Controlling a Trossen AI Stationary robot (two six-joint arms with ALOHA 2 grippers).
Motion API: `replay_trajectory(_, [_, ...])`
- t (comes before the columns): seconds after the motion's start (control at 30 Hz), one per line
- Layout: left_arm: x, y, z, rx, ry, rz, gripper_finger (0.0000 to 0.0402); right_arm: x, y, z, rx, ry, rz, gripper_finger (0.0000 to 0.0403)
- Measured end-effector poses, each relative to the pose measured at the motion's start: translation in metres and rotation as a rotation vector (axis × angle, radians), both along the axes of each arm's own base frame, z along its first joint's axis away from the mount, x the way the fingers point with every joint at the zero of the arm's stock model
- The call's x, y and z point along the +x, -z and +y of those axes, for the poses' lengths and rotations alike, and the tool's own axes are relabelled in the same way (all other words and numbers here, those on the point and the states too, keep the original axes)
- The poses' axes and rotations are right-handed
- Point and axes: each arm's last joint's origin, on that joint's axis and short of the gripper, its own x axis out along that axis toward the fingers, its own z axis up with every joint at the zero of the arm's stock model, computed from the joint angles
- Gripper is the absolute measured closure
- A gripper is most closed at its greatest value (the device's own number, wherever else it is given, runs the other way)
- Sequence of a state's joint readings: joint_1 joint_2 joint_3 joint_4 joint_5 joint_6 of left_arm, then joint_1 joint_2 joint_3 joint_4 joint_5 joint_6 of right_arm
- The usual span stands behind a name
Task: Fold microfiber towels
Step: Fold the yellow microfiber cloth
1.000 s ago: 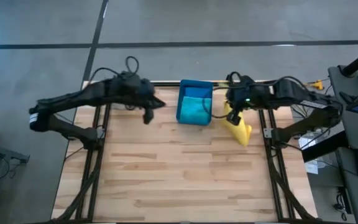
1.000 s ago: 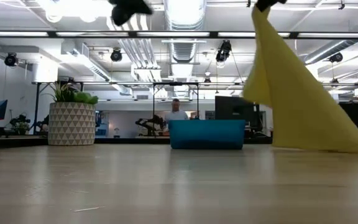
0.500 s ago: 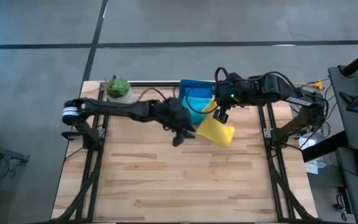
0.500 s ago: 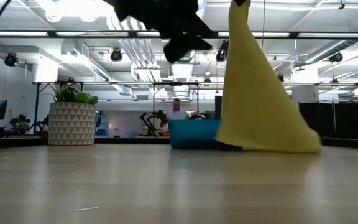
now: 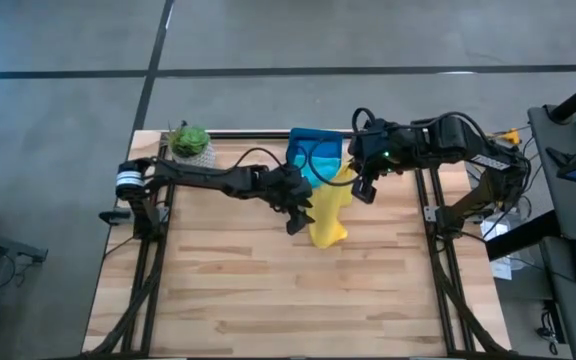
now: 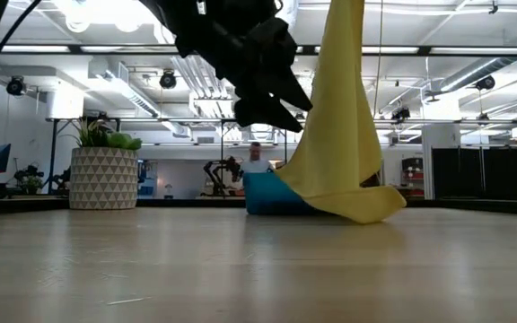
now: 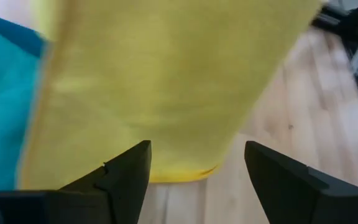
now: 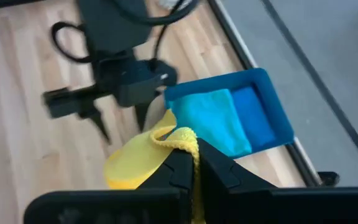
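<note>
A yellow towel (image 5: pixel 329 208) hangs from my right gripper (image 8: pixel 189 157), which is shut on its top, in front of the blue bin (image 5: pixel 296 160). The towel's lower end (image 6: pixel 366 205) lies on the table. In the bin lie a teal towel (image 8: pixel 210 121) and a blue towel (image 8: pixel 252 114). My left gripper (image 7: pixel 194 167) is open, just left of the hanging yellow towel (image 7: pixel 166 81) and low over the table. Its fingers point at the cloth with nothing between them. My right gripper pinches a bunched bit of the yellow towel's top edge (image 8: pixel 180 137) between its two fingers, which slant downward from the table's right side. The cloth hangs below them in a narrow drape (image 6: pixel 344 126). Its bottom end rests crumpled on the table.
A potted plant (image 5: pixel 190 140) stands at the table's far left corner. The bin sits at the middle of the far edge, close behind both grippers. Bare wooden tabletop (image 5: pixel 288 290) stretches across the near half.
My left gripper has swung toward the yellow towel, sunk low and opened. My right gripper has carried the towel a little toward the table's left. The towel, earlier a wide sloping sheet, now hangs narrow with its lower end bunched on the table.
</note>
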State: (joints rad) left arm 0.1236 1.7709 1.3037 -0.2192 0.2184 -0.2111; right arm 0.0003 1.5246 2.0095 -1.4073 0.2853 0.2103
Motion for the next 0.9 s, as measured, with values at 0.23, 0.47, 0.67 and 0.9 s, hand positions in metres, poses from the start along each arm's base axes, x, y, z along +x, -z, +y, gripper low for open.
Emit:
replay_trajectory(0.23, [-0.002,-0.002,0.011,0.077,-0.018,-0.005,0.0155,0.002,0.002,0.013,0.024,-0.068,0.007,0.0394])
replay_trajectory(0.47, [-0.002,-0.003,0.017,0.205,0.02,-0.025,0.0155,0.001,0.002,0.025,0.04,-0.1,0.002,0.0394])
replay_trajectory(0.67, [0.002,0.007,0.018,0.248,0.095,-0.018,0.0155,0.001,0.002,0.033,0.043,-0.128,-0.001,0.0394])
replay_trajectory(0.9, [0.01,0.024,0.021,0.214,0.122,-0.001,0.0155,0.002,0.0,0.043,0.047,-0.165,-0.035,0.0394])
